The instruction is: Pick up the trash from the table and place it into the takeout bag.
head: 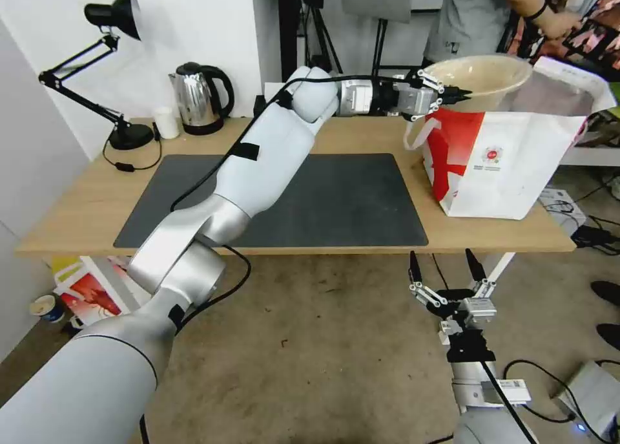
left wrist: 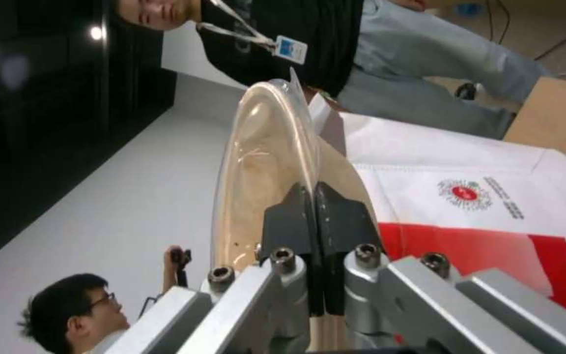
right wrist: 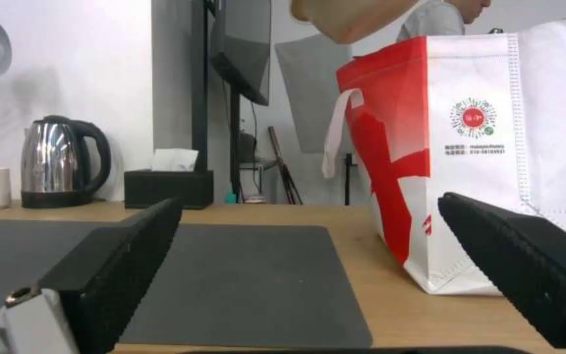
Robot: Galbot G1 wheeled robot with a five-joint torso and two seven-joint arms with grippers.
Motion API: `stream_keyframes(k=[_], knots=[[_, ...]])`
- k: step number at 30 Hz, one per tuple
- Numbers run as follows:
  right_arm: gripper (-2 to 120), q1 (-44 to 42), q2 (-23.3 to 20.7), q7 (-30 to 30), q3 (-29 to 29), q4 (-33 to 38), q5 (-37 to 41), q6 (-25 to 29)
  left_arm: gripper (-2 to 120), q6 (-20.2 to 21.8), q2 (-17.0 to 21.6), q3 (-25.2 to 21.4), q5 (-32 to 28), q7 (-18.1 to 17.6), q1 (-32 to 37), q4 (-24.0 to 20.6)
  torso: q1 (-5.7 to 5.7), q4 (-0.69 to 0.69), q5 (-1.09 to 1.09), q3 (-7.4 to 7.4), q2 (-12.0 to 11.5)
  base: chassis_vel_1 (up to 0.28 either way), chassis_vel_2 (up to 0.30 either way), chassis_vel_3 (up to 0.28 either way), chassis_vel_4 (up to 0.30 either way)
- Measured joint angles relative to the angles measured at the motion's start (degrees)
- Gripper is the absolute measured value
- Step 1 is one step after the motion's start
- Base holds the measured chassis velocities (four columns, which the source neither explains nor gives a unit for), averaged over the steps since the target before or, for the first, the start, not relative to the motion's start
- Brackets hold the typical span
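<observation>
Light-wood table [head: 361, 140], left hand [head: 460, 95] pinching beige bowl [head: 484, 75] rim above takeout bag [head: 516, 166], right hand [head: 445, 269] spread

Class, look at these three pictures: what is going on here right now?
The robot's left gripper is shut on the rim of a shallow beige bowl and holds it in the air above the open top of the white and red takeout bag, which stands at the right end of the table. The bowl is not yet inside. The right gripper is held open in front of the table's front edge, holding nothing. A steel kettle stands at the back.
</observation>
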Motion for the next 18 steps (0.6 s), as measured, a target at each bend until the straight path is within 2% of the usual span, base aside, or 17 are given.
stream_keyframes(k=[13, 18], knots=[[100, 0.0, 0.0, 0.0, 0.0, 0.0, 0.0, 0.0, 0, 0.0, 0.0, 0.3, 0.0, -0.2, -1.3, 1.4, 0.0, 0.0, 0.0, 0.0, 0.0, 0.0, 0.0, 0.0, 0.0], [100, 0.0, 0.0, 0.0, 0.0, 0.0, 0.0, 0.0, 0, 0.0, 0.0, 2.1, -1.2, -1.4, -3.3, 2.9, 0.0, 0.0, 0.0, 0.0, 0.0, 0.0, 0.0, 0.0, 0.0]])
